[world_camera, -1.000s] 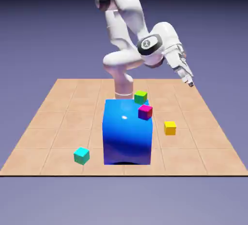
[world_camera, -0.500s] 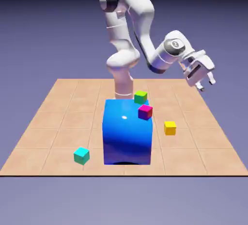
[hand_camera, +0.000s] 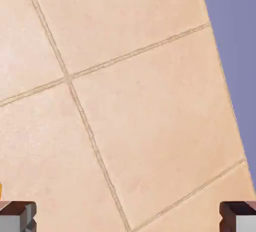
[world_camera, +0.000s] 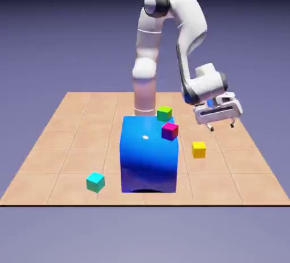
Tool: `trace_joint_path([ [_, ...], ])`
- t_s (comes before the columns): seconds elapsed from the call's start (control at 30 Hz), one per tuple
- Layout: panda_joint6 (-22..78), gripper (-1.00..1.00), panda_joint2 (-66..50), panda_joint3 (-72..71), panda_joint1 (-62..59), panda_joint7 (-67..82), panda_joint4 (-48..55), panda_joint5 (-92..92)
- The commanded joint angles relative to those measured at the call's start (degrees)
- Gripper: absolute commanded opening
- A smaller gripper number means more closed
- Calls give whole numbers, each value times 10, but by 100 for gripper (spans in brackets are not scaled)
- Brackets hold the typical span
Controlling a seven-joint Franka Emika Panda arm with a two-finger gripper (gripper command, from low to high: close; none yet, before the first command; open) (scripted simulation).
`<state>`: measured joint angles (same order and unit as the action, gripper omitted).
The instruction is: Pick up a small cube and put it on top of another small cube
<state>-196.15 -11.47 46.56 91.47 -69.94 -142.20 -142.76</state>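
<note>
The small yellow cube [world_camera: 199,149] lies on the tiled table, to the exterior view's right of the big blue cube. The teal cube [world_camera: 95,182] rests near the table's front edge at the exterior view's left. My gripper [world_camera: 221,126] hangs above the table, pointing down, a little behind and to the right of the yellow cube and apart from it. It is open with nothing between its fingers. In the hand view the gripper [hand_camera: 128,218] looks at bare tiles, and a thin yellow sliver [hand_camera: 1,191] of the small cube shows at the left edge.
A big glossy blue cube [world_camera: 149,154] stands mid-table. A magenta cube [world_camera: 169,131] shows at its upper right corner, and a green cube [world_camera: 164,113] just behind. In the hand view the table edge [hand_camera: 220,71] runs down the right side.
The arm has swung out and down toward the exterior view's right. The hand has turned to point at the table and dropped close to the yellow cube. The cubes have not moved.
</note>
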Motion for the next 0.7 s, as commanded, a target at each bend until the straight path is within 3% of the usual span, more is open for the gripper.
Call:
trace_joint_path([
  [0.0, -10, 0, -17, 15, 20, -1, 0, -25],
  [0.17, -48, 0, -84, 74, 98, -5, -1, -124],
  [0.57, 49, 0, -151, -155, -150, 104, 15, -36],
  [0.6, 49, -100, -151, -155, -150, 104, 15, -36],
  [0.67, 41, -100, -145, -135, -129, 95, 13, -43],
])
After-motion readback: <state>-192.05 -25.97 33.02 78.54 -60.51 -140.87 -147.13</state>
